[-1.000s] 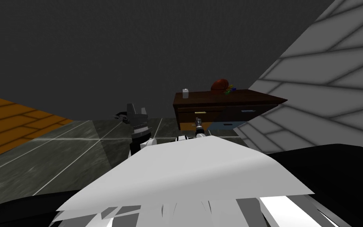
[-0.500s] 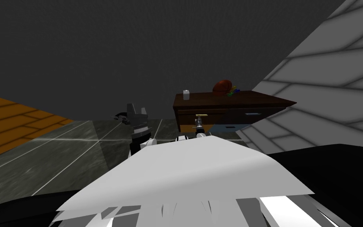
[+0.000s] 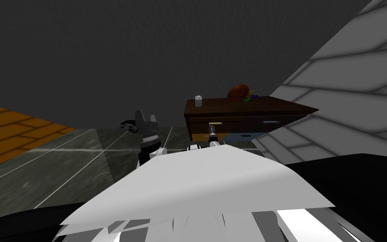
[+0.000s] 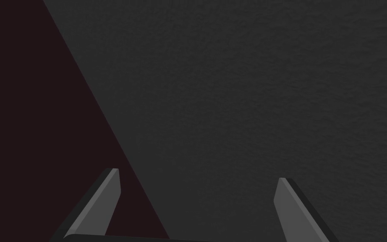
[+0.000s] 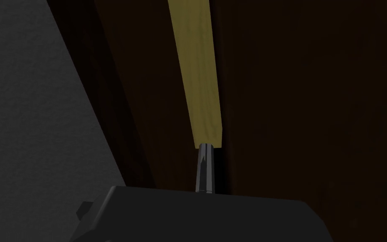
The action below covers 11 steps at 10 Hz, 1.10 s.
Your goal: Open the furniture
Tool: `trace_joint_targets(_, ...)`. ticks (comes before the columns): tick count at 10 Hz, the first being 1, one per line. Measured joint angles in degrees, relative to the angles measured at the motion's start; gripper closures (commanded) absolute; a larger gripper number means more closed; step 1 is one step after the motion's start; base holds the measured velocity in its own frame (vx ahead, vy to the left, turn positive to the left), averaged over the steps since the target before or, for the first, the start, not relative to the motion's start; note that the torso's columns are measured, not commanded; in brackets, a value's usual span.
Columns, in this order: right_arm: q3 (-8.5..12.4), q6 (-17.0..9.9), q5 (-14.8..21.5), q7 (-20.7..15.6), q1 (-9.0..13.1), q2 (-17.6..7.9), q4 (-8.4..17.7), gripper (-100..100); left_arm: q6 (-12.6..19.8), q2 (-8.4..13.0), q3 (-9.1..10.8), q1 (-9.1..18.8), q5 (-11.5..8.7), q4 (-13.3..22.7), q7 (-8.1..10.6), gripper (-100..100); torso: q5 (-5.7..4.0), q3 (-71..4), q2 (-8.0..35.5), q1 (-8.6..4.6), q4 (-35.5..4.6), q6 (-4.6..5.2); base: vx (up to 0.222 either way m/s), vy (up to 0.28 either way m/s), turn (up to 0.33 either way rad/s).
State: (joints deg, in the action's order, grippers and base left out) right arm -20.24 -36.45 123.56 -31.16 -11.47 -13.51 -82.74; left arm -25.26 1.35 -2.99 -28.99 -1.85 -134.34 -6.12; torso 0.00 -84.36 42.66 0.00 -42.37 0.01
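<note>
Here the right gripper (image 5: 205, 148) is at the yellow handle (image 5: 197, 75) of the dark brown dresser (image 3: 247, 106).
Its two fingers are narrow, pressed together, and the tips touch the near end of the handle; the dresser stands just ahead, against the dark wall; a small white object (image 3: 198, 100) and a reddish ball (image 3: 238, 91) are on its top; the left gripper (image 3: 146, 117) is raised beside the dresser, apart from it, fingers spread wide.
</note>
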Motion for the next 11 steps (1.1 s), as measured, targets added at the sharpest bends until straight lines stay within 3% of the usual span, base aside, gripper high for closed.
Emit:
trace_joint_targets(3, -0.2, 0.8, 0.2, -0.4, -0.7, 0.1, -1.2, 100, 0.0, 0.0, 0.0, 0.0, 0.0, 0.0, 0.0, 0, -0.01, -0.1, -0.2, -0.05, 0.0, -0.01, -0.176, 0.025, -0.034)
trace_joint_targets(4, -0.3, 0.8, 0.2, -0.4, -0.8, 0.1, -1.3, -100, 0.0, 0.0, 0.0, 0.0, 0.0, 0.0, 0.0, 0, -0.03, -0.4, -0.7, -0.09, 0.2, -0.03, 0.068, -0.029, 0.056)
trace_joint_targets(9, -0.4, -0.8, 0.5, 0.5, -0.4, -0.1, 0.8, -100, 0.0, 0.0, 0.01, 0.0, 0.0, 0.0, 0.0, 0, 0.03, -0.1, -0.3, 0.1, 0.1, -0.02, 0.134, -0.053, 0.034)
trace_joint_targets(11, 0.1, -0.1, -0.1, 0.1, -0.1, -0.2, 0.2, -100, 0.0, 0.0, 0.0, 0.0, 0.0, 0.0, 0.0, 0, 0.04, -0.1, -0.2, 0.09, 0.0, -0.01, 0.071, -0.008, -0.015)
